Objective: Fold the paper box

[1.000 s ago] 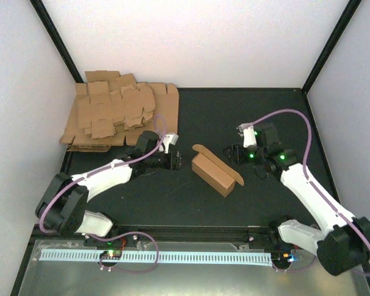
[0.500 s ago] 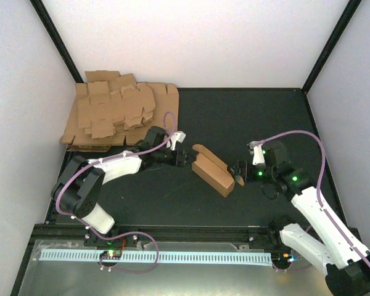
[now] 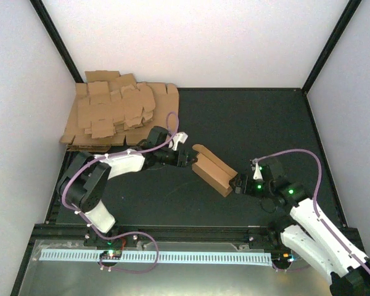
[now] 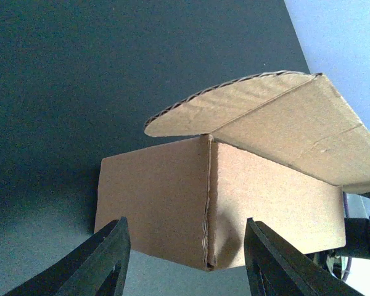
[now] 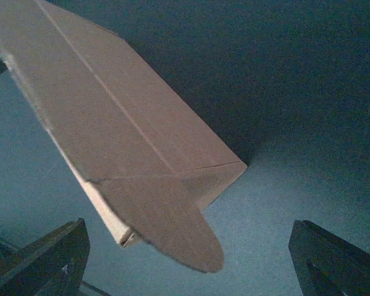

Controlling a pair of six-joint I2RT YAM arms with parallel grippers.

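The paper box point(image 3: 214, 170) is a small oblong brown carton lying on the black table mat, with a rounded flap sticking out at each end. My left gripper point(image 3: 184, 158) is open just off its left end; in the left wrist view the box point(image 4: 234, 203) stands between and just beyond the fingertips point(image 4: 105, 262), its rounded flap raised. My right gripper point(image 3: 237, 184) is open at the box's right end; in the right wrist view the box end point(image 5: 129, 148) and its rounded flap point toward the open jaws, not touched.
A thick pile of brown cardboard sheets point(image 3: 117, 114) lies at the back left of the mat point(image 3: 246, 117). White walls stand on three sides. A metal tray with a white strip point(image 3: 154, 258) runs along the near edge.
My right gripper has moved down and toward the near edge, from right of the box to its right end. My left gripper has moved right up to the box's left end. The box has not moved.
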